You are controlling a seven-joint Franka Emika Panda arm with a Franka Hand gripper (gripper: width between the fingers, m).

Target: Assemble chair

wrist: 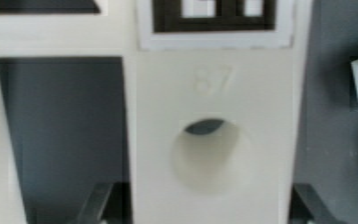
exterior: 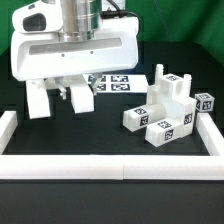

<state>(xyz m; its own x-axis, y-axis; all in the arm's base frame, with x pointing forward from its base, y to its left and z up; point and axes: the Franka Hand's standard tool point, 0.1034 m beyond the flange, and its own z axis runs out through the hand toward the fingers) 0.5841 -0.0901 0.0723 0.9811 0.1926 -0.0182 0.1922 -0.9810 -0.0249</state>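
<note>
Robotics laboratory test bench: a matte black counter [exterior: 100,135] fenced by long white border rails [exterior: 110,166] carries a flat white marker board [exterior: 118,82] printed with black-and-white square tags and white blocky plastic parts [exterior: 168,108] bearing similar tags, beneath a silver-and-white robot arm [exterior: 75,15].

Close view of a white chair part [wrist: 211,100], its broad flat bar running the length of the frame. A black-and-white square tag [wrist: 220,22] sits at one end of the bar. Faint embossed numerals, too soft to read, lie between the tag and an oval dark hole [wrist: 204,127], which opens at mid-bar and adjoins a shallow smooth hollow [wrist: 202,168]. The gripper [wrist: 208,207] straddles the bar, its dark fingers [wrist: 101,205] set against either edge. Dark table surface [wrist: 60,120] shows alongside.
</note>
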